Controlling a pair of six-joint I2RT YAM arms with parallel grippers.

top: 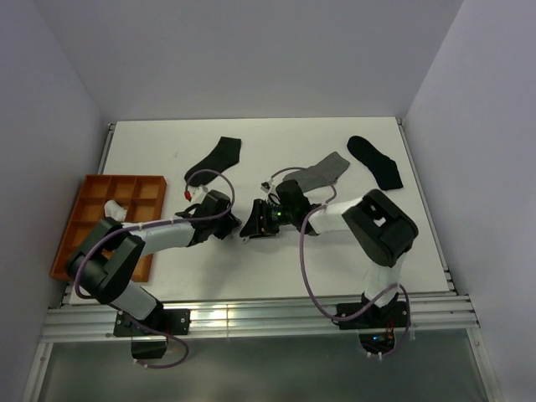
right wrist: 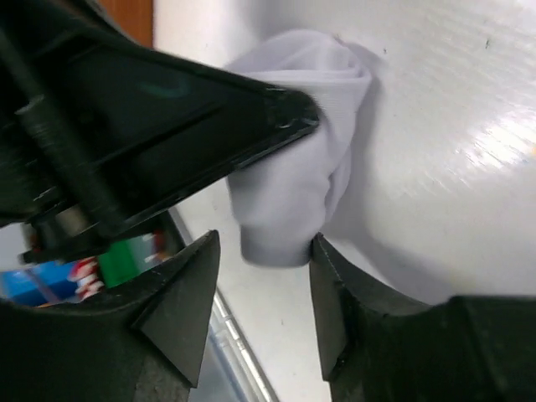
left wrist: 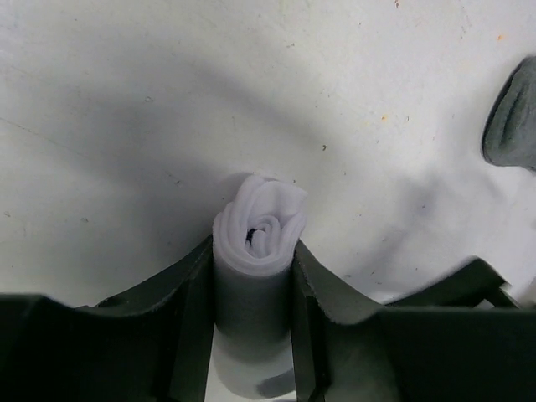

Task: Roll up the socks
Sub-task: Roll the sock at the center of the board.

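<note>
The rolled white sock (left wrist: 260,216) sits pinched in your left pincer (left wrist: 251,248); your right pincer (right wrist: 265,241) stands spread around its end.

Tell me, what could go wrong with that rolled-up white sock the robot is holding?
The white sock roll is pinched only by the left gripper; the right gripper stands open around its end, so the roll might loosen. The two grippers are very close and could bump.
</note>
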